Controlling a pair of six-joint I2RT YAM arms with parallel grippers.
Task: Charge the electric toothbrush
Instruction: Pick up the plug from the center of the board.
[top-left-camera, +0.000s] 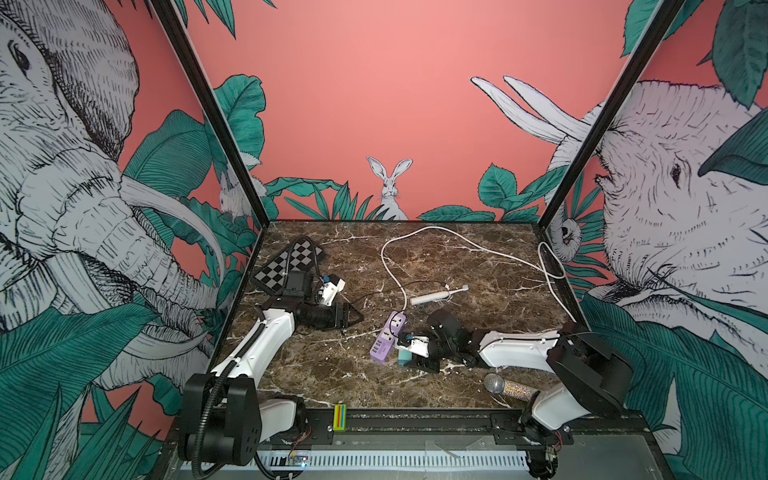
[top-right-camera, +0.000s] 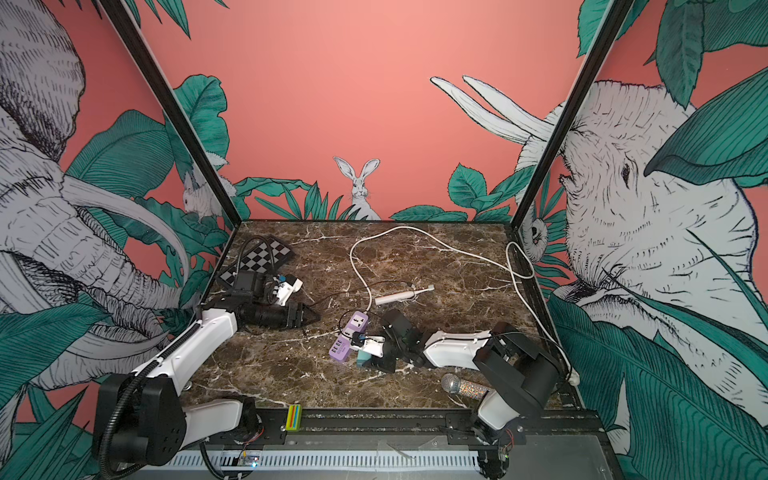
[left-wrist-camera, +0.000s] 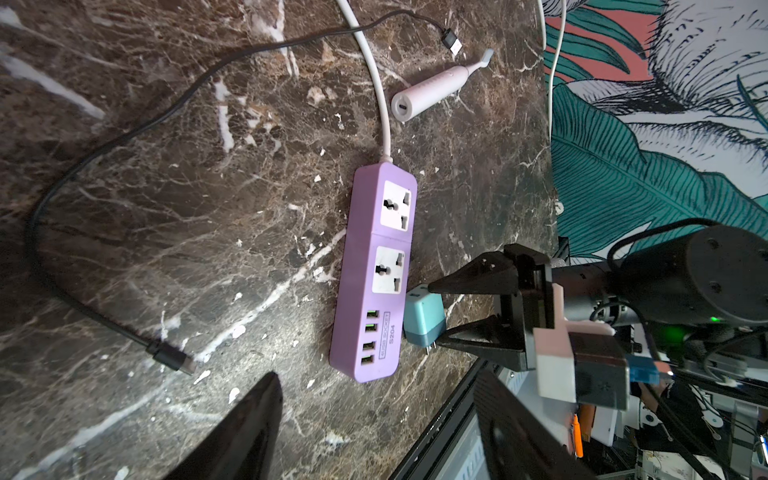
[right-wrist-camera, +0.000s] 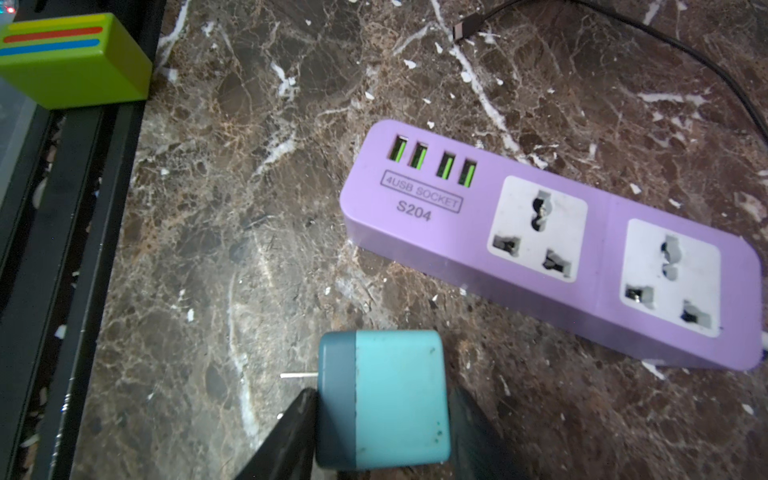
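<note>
While the left fingers (left-wrist-camera: 249, 428) hung spread and empty over the worktop (left-wrist-camera: 166, 216), the right fingers (left-wrist-camera: 478, 274) flanked the teal charger (right-wrist-camera: 399, 395); whether clamped, unclear.

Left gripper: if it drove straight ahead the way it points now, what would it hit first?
Likely the purple power strip, at its socket end, lying directly ahead of the left gripper. Height is unclear, so it might pass over.

Top views overlook all; wrists (close) share power strip (left-wrist-camera: 357, 270) (right-wrist-camera: 598, 232).
</note>
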